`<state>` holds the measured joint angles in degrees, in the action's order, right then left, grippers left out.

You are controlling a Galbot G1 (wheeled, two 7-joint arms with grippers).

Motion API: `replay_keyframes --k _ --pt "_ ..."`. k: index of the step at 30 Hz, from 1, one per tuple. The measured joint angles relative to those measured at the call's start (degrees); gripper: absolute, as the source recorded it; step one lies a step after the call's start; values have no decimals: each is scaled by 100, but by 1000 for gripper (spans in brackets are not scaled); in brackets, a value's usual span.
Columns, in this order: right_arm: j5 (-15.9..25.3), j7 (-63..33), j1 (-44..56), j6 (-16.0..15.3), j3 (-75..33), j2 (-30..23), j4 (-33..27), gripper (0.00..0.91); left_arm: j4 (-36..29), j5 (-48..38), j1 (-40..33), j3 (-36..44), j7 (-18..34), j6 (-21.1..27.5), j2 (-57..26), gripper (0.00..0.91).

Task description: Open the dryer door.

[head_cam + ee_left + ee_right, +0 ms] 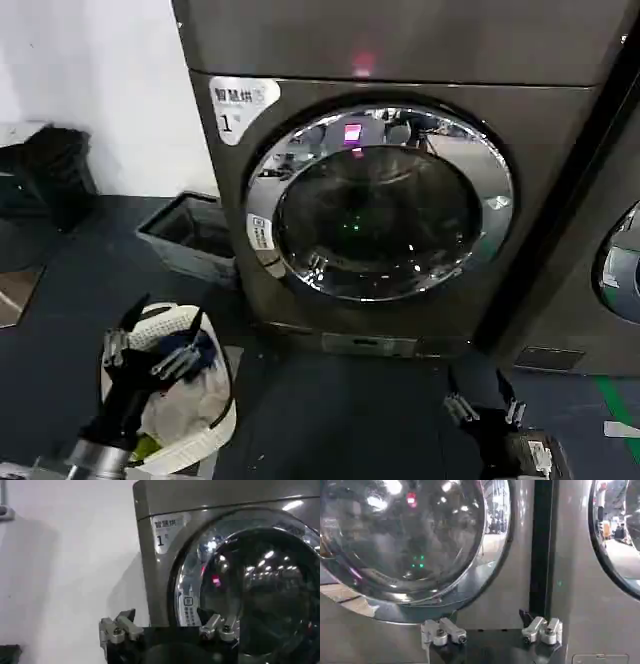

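Both grippers hang low in front of the machine with fingers spread and nothing between them. From the head camera, the left gripper [155, 345] sits at about eight o'clock from the dryer door [378, 203], poised over a white laundry basket [190, 425] of clothes on the floor; the right gripper [485, 408] waits at about five o'clock from the door, well apart from it. Neither touches the machine.

That door looks fully closed, its chrome rim flush with the grey front panel, the dark glass bulging in the middle. A label marked "1" [238, 105] sits at its eleven o'clock, and the neighbouring machine's door [622, 265] peeks in at three o'clock.

No handle is plain to me from here. I'd judge the work not yet begun. To do it well, an arm needs to rise to the rim's edge, hook a finger behind the chrome lip on the side away from the hinge, and pull outward along the door's arc, not straight back, keeping off the slippery glass.
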<state>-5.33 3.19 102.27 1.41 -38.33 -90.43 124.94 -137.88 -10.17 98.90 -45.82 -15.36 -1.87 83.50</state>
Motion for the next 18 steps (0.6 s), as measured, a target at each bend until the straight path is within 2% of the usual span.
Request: replay_keyframes --k 4,9,18 --pt "-167 676 -127 -148 -149 179 98 907 -6 27 2 9 14 17 13 907" --pt "-330 1666 -505 -484 -345 724 212 907 -35 66 13 38 22 53 6 907" --pt "-1304 2386 -1357 -647 -153 2222 -51 907 -96 200 75 64 1 132 -2 907"
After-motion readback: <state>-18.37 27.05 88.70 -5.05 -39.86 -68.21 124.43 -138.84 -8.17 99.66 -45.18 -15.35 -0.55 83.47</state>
